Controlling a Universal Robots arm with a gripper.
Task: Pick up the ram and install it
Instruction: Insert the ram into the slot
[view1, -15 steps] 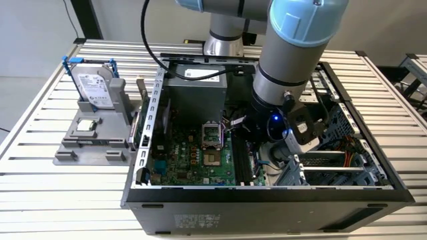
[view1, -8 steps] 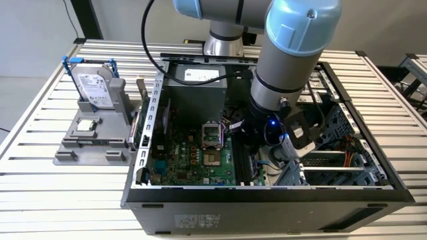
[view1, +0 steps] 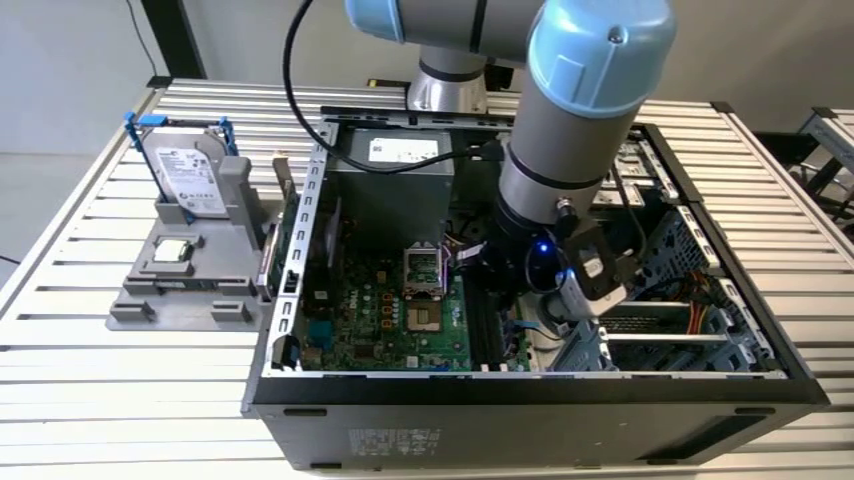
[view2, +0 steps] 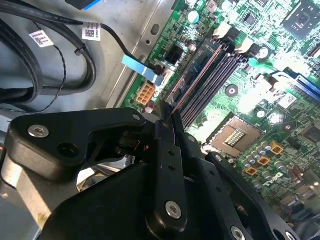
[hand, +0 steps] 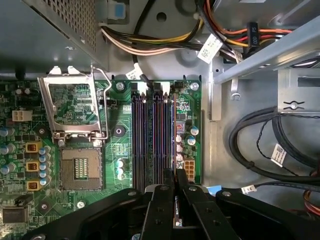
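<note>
My gripper is low inside the open computer case, over the motherboard's memory slots. In both wrist views the black fingers are shut on the ram, a thin board seen edge-on between them. Its long edge runs in line with the outermost slot, next to the small orange connector. Whether the stick sits in the slot or just above it I cannot tell. The gripper hides the near end of the slots.
A CPU socket with its raised metal frame lies beside the slots. Black cable bundles and a drive cage crowd the other side. On the exterior view's left, a grey fixture holds a hard drive and a small chip.
</note>
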